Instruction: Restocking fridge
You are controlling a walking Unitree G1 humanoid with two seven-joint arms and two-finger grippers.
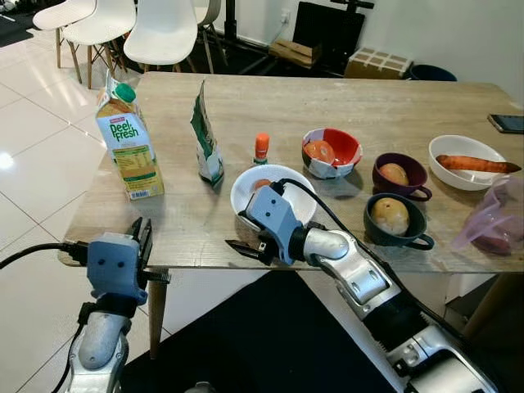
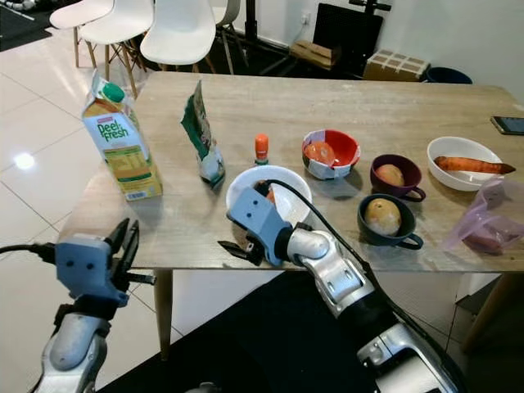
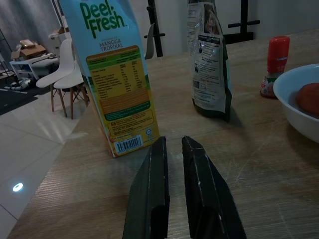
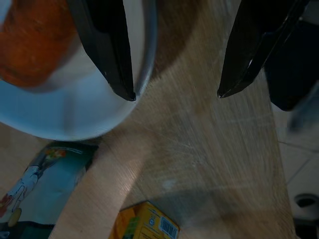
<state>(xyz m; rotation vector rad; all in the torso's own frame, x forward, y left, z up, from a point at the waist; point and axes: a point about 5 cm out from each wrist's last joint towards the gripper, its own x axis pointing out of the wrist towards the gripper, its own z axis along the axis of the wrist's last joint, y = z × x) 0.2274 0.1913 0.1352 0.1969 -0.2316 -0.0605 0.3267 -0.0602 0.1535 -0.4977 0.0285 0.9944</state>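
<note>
Left claw (image 3: 172, 149) fingers nearly together, right claw (image 4: 174, 94) spread wide

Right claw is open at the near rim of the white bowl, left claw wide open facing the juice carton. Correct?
Not quite. The left claw is nearly shut, fingers close together with only a thin gap, as the left wrist view shows. The rest holds: it faces the juice carton, and the right claw is open at the near rim of the white bowl.
</note>
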